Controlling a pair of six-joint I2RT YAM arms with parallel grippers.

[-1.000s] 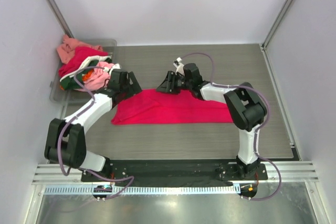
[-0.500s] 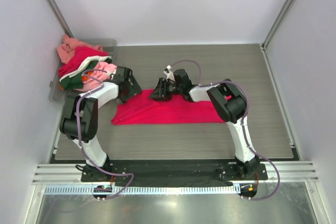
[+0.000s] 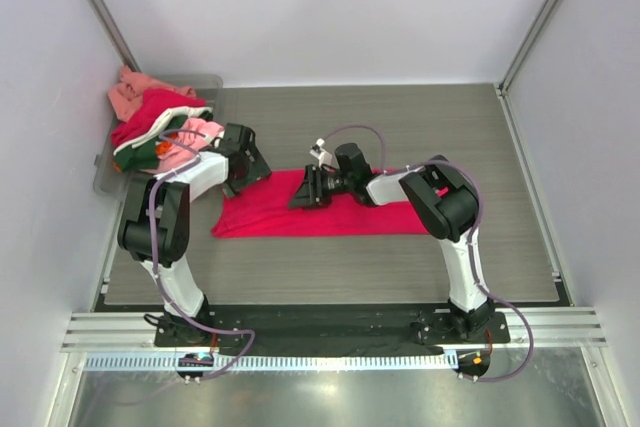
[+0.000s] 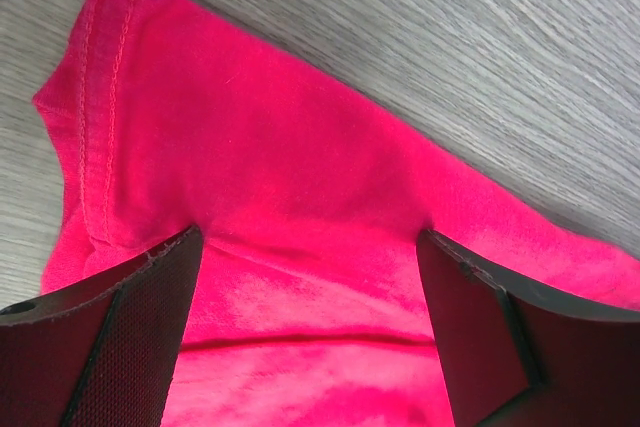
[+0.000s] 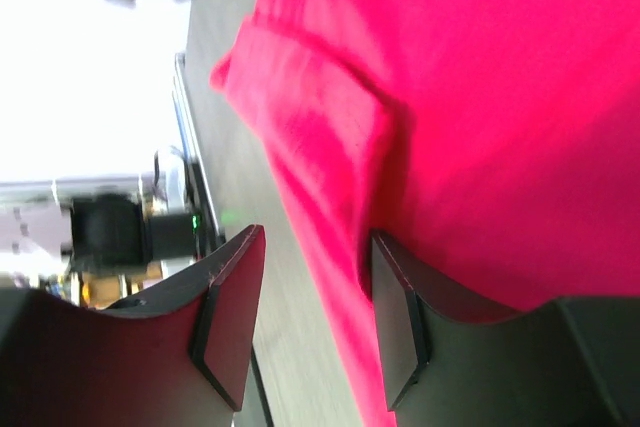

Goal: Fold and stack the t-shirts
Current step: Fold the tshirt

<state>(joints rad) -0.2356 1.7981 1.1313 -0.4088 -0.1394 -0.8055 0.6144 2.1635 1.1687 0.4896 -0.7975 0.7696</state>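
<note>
Crimson t-shirt [image 3: 340,215] is lying flat on the bench [image 3: 420,127], its long axis running from 9 o'clock to 3 o'clock across the middle of the top view. A double-stitched hem is showing at its 9 o'clock end. The remaining t-shirts [image 3: 160,122] are sitting heaped in a clear bin [image 3: 215,82] at 10 o'clock.

Compared with one second earlier, the right gripper [image 5: 315,242] is lying further toward 7 o'clock, now over the cloth rather than at its far edge, and both elbows are drawn in closer to the shirt.

The left gripper [image 4: 308,242] is standing wide apart, straddling the far 9 o'clock corner. The right gripper is standing partly apart beside a raised fold of the cloth, clamping nothing.
</note>
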